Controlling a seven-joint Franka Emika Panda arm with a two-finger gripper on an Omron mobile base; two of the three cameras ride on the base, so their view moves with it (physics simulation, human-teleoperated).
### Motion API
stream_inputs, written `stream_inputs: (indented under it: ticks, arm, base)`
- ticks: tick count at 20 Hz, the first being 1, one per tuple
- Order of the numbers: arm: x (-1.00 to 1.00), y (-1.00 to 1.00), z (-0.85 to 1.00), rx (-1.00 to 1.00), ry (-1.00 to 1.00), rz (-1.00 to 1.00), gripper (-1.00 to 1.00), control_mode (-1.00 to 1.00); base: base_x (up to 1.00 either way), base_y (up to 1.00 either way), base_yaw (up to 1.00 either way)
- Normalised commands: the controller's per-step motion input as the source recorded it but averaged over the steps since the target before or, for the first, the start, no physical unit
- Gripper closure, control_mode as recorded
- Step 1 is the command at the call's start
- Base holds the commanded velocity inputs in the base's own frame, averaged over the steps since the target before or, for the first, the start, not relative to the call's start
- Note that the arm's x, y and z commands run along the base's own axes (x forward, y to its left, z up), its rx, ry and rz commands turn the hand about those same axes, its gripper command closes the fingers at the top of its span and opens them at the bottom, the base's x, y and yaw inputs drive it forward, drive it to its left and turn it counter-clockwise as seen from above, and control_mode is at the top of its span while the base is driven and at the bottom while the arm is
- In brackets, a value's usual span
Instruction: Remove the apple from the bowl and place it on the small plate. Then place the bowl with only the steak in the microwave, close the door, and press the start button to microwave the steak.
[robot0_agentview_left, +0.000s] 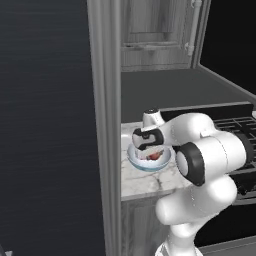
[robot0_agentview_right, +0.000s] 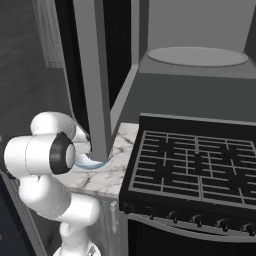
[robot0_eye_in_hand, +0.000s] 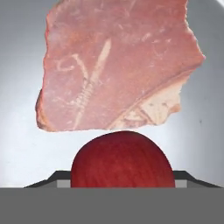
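Apple (robot0_eye_in_hand: 121, 159) sits low in the white bowl (robot0_eye_in_hand: 205, 131), just beside the steak (robot0_eye_in_hand: 113, 61) lying flat above it.

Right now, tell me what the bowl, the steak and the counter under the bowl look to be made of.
The bowl: smooth white inside with a soft sheen, likely glazed ceramic. The steak: raw meat, pink, matte, with pale fat streaks. The counter: white stone with grey veins, probably polished marble, though a printed imitation can't be ruled out.
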Motion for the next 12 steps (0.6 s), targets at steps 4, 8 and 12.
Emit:
stream_inputs:
  ticks: [4,8,12]
  arm:
    - [0.0,0.15,1.0,-0.03,-0.4,0.12,1.0,-1.0]
    - [0.14,0.04,0.72,0.22,-0.21,0.05,1.0,-1.0]
    - [0.44,0.16,0.25,0.32,-0.16,0.0,1.0,-1.0]
  base:
    - [0.0,0.0,0.0]
    - [0.0,0.0,0.0]
    - [0.0,0.0,0.0]
